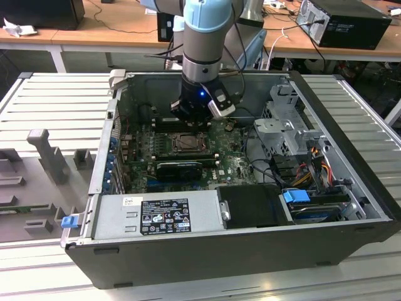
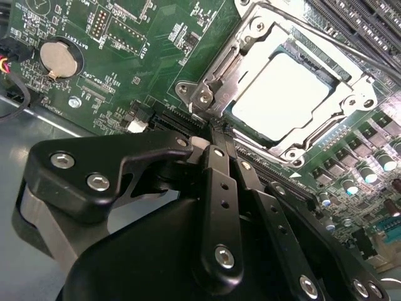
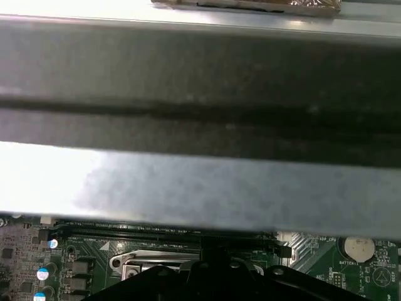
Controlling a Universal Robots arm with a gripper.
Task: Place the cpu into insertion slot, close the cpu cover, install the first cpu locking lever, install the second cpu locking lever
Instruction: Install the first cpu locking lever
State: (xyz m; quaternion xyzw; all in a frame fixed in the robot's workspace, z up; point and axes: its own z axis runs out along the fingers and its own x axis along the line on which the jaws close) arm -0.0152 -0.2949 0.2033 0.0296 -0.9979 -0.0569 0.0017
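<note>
Gripper [image 2: 216, 135] low inside open case [image 1: 351, 207], case wall close behind. Jaws drawn together, tips at socket edge. Cpu [image 2: 282, 94] seated under closed cpu cover [image 2: 247, 53], 1 o'clock from tips.

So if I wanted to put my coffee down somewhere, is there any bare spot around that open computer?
The ribbed grey table is bare at the exterior view's left of the computer case, behind the grey fixture blocks. Inside the case it is crowded: the gripper sits at the cpu cover, with cables and drive cages beside.
</note>
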